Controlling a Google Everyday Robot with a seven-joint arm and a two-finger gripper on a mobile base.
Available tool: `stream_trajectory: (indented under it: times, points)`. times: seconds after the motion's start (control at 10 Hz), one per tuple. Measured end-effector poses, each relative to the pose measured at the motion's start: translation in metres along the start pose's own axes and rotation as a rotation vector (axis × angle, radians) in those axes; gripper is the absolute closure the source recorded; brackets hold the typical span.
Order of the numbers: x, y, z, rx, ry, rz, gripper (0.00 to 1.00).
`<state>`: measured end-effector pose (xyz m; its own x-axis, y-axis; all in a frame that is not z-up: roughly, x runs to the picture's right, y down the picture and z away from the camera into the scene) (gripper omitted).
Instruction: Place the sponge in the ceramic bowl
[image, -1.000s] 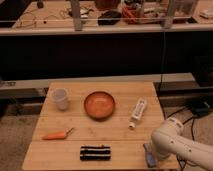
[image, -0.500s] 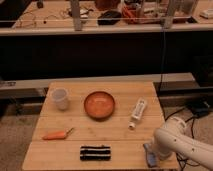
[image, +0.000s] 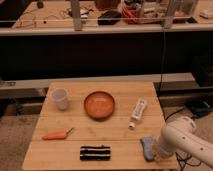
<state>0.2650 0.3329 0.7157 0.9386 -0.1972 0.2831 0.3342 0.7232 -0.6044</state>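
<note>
The sponge (image: 147, 148) is a small blue-grey pad held in my gripper near the front right corner of the wooden table (image: 120, 127). My gripper (image: 156, 150) is at the end of the white arm, closed on the sponge's right side. The ceramic bowl (image: 99, 105), round and orange-brown, sits near the middle of the table, well to the left of and behind the sponge, with nothing inside it.
A translucent white cup (image: 60, 98) stands at the back left. A white tube (image: 137, 112) lies right of the bowl. An orange carrot (image: 57, 134) lies at the left, and a black ribbed block (image: 95, 152) sits at the front edge.
</note>
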Motion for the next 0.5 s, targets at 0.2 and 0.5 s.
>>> stream_trajectory:
  times: [0.2, 0.5]
  points:
    - [0.0001, -0.0041, -0.0016, 0.004, -0.004, -0.010, 1.00]
    - [-0.0021, -0.0079, -0.0099, 0.020, -0.005, -0.028, 1.00]
